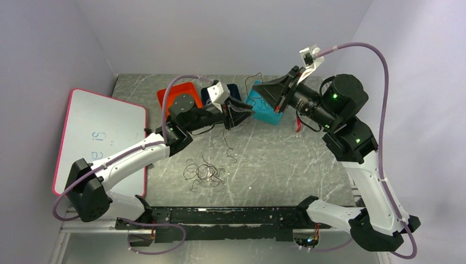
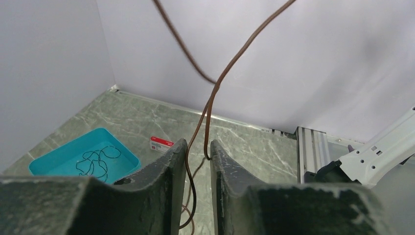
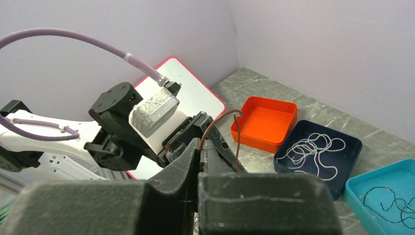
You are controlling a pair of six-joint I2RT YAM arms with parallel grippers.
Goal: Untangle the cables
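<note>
A brownish-red cable (image 2: pixel 215 90) hangs in the air between the two grippers. My right gripper (image 3: pixel 201 143) is shut on it, and the cable arches out of its tips (image 3: pixel 220 120). My left gripper (image 2: pixel 198 143) stands just in front with a narrow gap between its jaws. The cable runs loosely through that gap and touches the right fingertip. In the top view both grippers, left (image 1: pixel 250 112) and right (image 1: pixel 258 91), meet above the trays. A tangle of thin cables (image 1: pixel 204 173) lies on the table nearer the arm bases.
Three trays sit at the back: an orange tray (image 3: pixel 264 122), a dark blue tray (image 3: pixel 352 142) holding a white cable (image 3: pixel 313 149), and a teal tray (image 2: pixel 49 164) holding a black cable (image 2: pixel 98 161). A pink-edged whiteboard (image 1: pixel 99 137) lies at the left. A red-white label (image 2: pixel 161 143) lies on the table.
</note>
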